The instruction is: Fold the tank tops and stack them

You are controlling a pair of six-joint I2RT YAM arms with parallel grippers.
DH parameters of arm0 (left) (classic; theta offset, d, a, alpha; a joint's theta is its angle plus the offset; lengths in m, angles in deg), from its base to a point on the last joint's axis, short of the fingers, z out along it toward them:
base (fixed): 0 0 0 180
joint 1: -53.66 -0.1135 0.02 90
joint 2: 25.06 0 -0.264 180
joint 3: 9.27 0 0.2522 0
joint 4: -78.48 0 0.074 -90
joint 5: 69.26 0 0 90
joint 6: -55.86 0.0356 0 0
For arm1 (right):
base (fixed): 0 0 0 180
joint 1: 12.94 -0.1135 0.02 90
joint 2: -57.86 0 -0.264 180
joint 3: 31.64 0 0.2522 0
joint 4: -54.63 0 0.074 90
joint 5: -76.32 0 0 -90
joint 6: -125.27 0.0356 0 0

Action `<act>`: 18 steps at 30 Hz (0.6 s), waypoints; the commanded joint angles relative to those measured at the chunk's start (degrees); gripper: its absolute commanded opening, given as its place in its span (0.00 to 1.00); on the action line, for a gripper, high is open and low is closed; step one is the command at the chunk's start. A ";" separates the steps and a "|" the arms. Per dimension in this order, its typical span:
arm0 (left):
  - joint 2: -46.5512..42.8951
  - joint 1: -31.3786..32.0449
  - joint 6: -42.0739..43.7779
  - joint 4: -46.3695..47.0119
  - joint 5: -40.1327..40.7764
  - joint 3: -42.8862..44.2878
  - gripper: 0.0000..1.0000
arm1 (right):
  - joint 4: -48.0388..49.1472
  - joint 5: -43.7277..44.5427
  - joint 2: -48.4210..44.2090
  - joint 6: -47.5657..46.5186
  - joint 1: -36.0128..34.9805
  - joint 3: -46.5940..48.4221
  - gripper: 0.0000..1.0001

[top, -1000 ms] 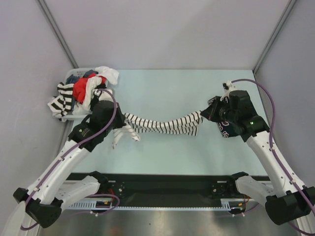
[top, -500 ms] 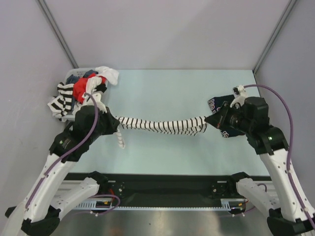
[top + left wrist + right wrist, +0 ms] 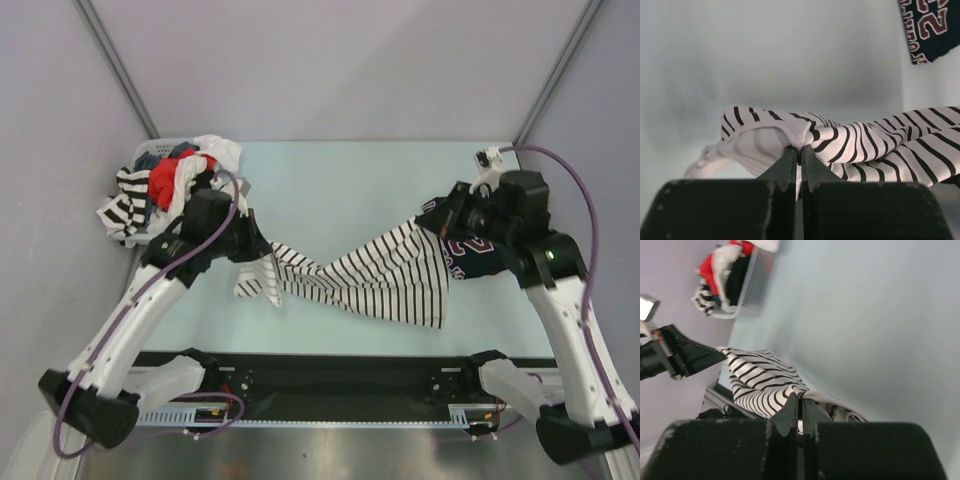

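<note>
So here we've got both arms reaching in over the table (image 3: 340, 175) from opposite sides, with the striped tank top (image 3: 395, 280) strung between them. Our left arm leans forward from its base, bends at the elbow and points its wrist right toward the middle. The left gripper (image 3: 262, 250) is pinched tight on a hemmed edge of the striped cloth, and the wrist view shows the fabric bunched right at the tips. Our right arm runs up the right side with its wrist turned left, and the right gripper (image 3: 432, 222) is clamped on the other end of the same top. The cloth sags in the middle and fans out wide below the right gripper. The navy jersey (image 3: 478, 255) with the 23 lies on the table under the right wrist, partly hidden. In the back left corner there's a basket (image 3: 158, 150) heaped with other clothes (image 3: 172, 185).
</note>
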 commanded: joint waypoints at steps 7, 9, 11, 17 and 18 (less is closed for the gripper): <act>34.93 -7.14 -0.13 13.34 -5.21 15.11 0.04 | 30.60 -3.83 38.77 13.03 14.42 4.97 0.09; 44.27 -7.23 -0.57 10.72 -4.08 23.79 0.35 | 32.10 -3.83 47.58 15.50 14.70 8.06 0.47; 44.05 -6.71 -0.84 10.08 0.14 25.94 0.79 | 31.06 1.41 46.91 13.59 13.91 9.05 0.88; 35.26 -6.26 2.23 11.93 8.13 19.10 1.00 | 32.97 1.30 36.45 9.18 14.69 -3.92 0.84; 32.63 -6.00 2.50 12.28 8.32 16.05 1.00 | 33.68 0.40 33.13 9.27 14.70 -6.57 0.78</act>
